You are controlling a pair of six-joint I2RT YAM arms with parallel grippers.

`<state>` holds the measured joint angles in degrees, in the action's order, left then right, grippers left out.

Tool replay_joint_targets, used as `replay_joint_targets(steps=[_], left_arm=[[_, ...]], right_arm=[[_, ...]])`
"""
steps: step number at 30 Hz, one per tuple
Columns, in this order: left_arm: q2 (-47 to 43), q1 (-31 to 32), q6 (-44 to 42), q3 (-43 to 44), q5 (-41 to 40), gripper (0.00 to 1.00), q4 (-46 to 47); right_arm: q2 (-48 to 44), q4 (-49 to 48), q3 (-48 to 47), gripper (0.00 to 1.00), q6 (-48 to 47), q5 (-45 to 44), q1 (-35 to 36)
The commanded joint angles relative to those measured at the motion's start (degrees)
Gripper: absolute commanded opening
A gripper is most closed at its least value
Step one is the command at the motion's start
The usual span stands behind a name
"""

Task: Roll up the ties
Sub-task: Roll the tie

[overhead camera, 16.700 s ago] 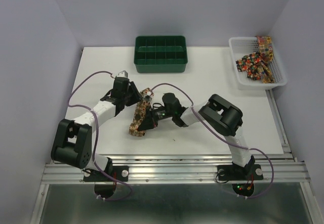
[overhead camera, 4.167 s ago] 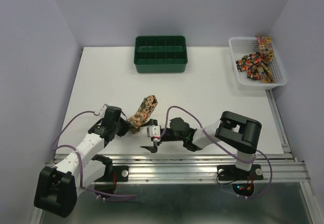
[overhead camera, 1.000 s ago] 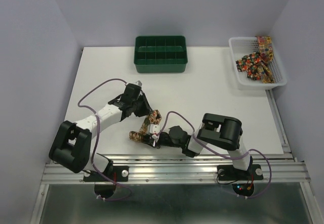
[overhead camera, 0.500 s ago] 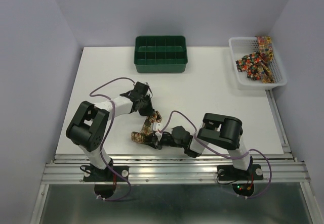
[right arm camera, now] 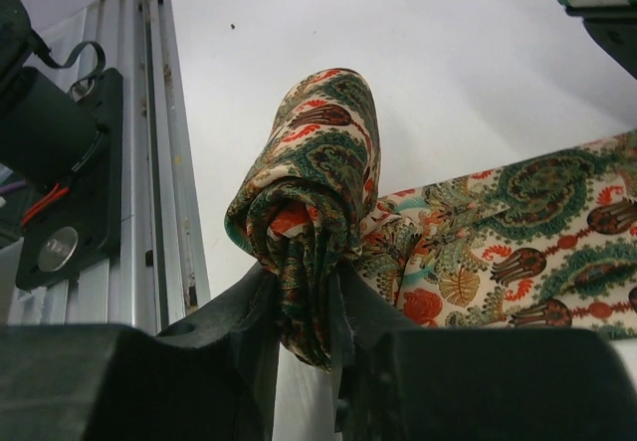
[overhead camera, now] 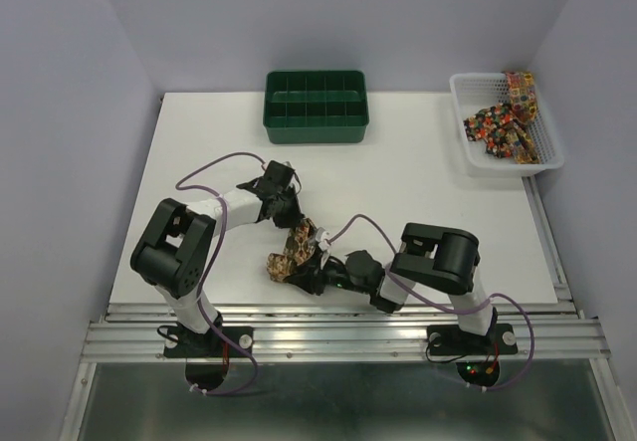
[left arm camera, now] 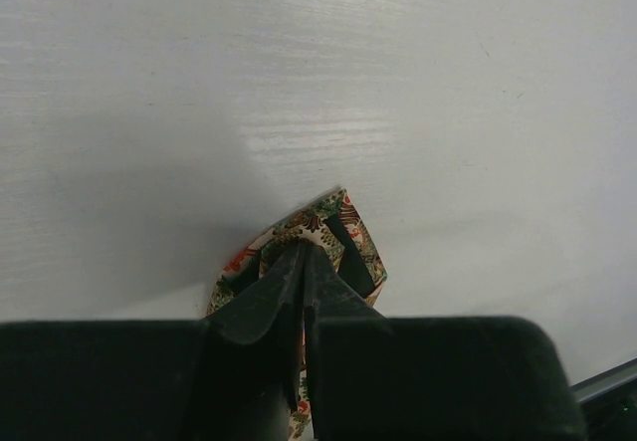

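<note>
One tie (overhead camera: pixel 292 254), in a busy red, green and tan print, lies bunched near the table's front edge. Its near end is wound into a thick roll (right arm camera: pixel 317 162), and my right gripper (right arm camera: pixel 304 297) is shut on that roll from the right. The unrolled part (right arm camera: pixel 518 252) runs off to the back, flat on the table. My left gripper (left arm camera: pixel 304 252) is shut on the tie's far end, whose pointed tip (left arm camera: pixel 348 227) pokes out past the fingertips. In the top view the left gripper (overhead camera: pixel 291 220) sits just behind the tie and the right gripper (overhead camera: pixel 311 268) just in front.
A green compartment tray (overhead camera: pixel 317 125) stands at the back centre. A white mesh basket (overhead camera: pixel 476 162) at the back right holds more ties (overhead camera: pixel 503 122). The metal rail (right arm camera: pixel 149 162) of the table's front edge runs close beside the roll.
The left gripper has come in and closed on the tie's far end. The tie has bunched up shorter between the two grippers, and the right gripper has kept its hold.
</note>
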<state>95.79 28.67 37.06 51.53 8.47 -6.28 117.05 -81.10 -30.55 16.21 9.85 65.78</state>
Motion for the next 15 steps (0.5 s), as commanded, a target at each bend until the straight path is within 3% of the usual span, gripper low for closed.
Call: replay_joint_targets(steps=[1,5,15], left_arm=[[-0.2,0.1,0.5,1.9,-2.7,0.13,-0.8],[-0.5,0.1,1.1,1.8,-3.0,0.13,-0.7],[-0.8,0.1,2.1,1.9,-3.5,0.12,-0.2]], right_arm=[[2.4,-14.4,3.7,0.04,6.9,-4.2,0.2],[3.4,-17.8,5.8,0.04,8.9,-9.5,0.0],[6.8,-22.0,6.8,0.04,18.1,-13.1,-2.8]])
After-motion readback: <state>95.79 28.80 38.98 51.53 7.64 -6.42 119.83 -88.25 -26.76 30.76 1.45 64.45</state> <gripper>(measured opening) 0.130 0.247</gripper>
